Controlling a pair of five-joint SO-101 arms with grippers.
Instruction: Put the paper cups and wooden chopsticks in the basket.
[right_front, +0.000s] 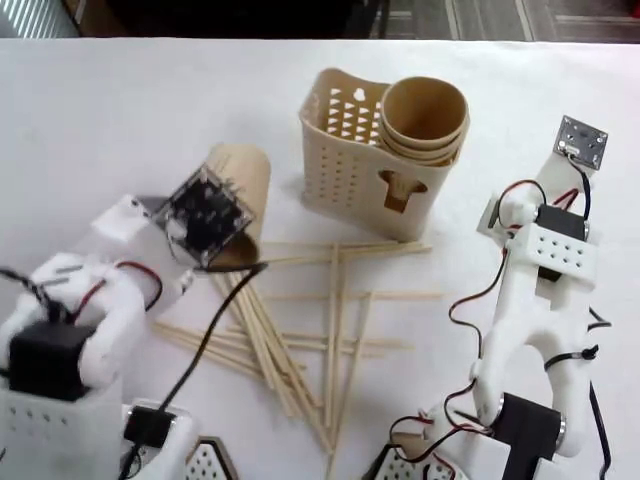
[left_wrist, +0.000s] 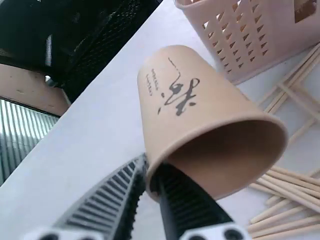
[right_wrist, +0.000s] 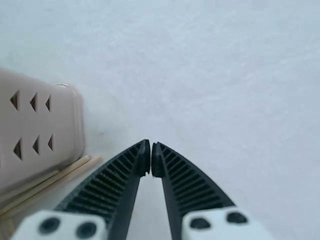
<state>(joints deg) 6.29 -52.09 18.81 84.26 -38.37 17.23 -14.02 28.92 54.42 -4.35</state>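
chopsticks (right_front: 333, 340) sprawl beside basket (right_front: 340, 170); left tool (left_wrist: 150, 174) pinches paper cup (left_wrist: 200, 115), right tool (right_wrist: 150, 157) closed, empty.

White table (right_front: 120, 110), black mesh panel (left_wrist: 100, 35) beyond the table edge, tan board (left_wrist: 30, 90) beside it, ribbed grey surface (left_wrist: 25, 135), grey tiled floor (right_front: 500, 20) past the table's far side.

A plain white, matte-topped bench (right_front: 120, 110) spread across nearly the whole high view, lit evenly so that the shadows on it were soft. Beyond its far edge lay a dark strip (right_front: 250, 18), with pale grey floor tiles (right_front: 560, 18) at one end and a grey ribbed metal panel (right_front: 35, 15) at the other. In the left wrist view, a black mesh screen (left_wrist: 95, 35) stood off the bench beside a light brown board (left_wrist: 30, 87).
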